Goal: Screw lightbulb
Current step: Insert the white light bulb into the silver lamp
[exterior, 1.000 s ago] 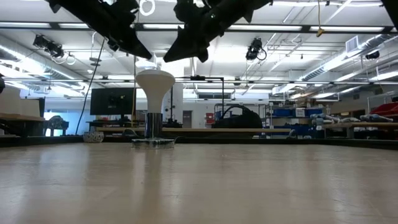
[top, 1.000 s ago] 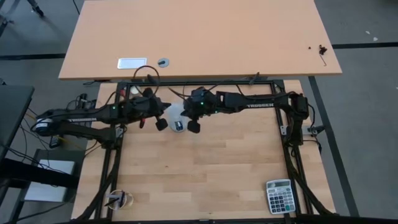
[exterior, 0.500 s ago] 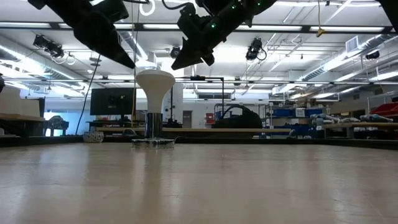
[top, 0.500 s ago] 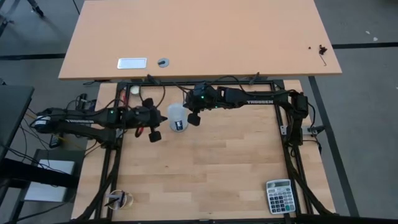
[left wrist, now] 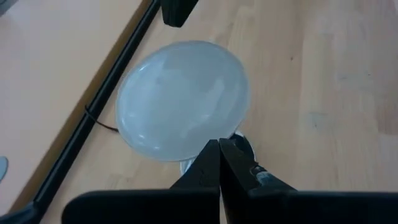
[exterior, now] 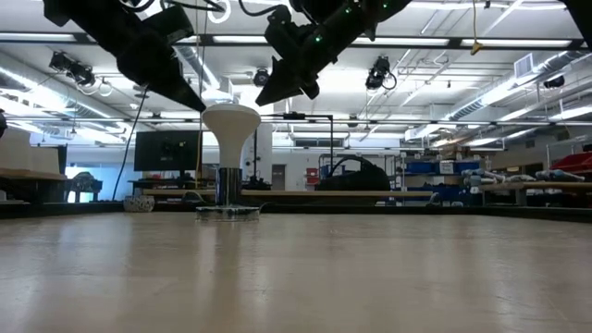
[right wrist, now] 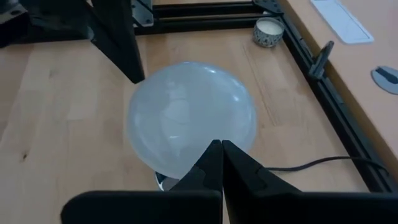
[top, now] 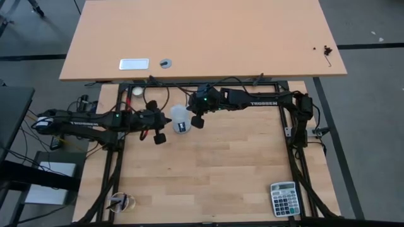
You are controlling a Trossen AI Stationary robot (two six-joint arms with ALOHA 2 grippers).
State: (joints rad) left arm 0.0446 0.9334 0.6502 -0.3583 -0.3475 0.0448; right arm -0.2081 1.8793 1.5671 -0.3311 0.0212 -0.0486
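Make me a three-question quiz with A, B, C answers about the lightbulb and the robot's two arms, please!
1. Where is the lightbulb?
A. Lying beside the calculator
B. Standing upright, wide face up, near the table's far edge
C. Held in the air

2. What colour is it?
A. White
B. Red
C. Green

3. How are the left tool and the right tool?
A. Both shut
B. Both gripping the lightbulb
C. Both wide open

Answers:
1 B, the low view shows it upright on its narrow base.
2 A, both wrist views show a pale white face.
3 A, each wrist view shows the fingers pressed together, and the low view shows the right tool apart from the lightbulb and the left tool's tip at its rim.
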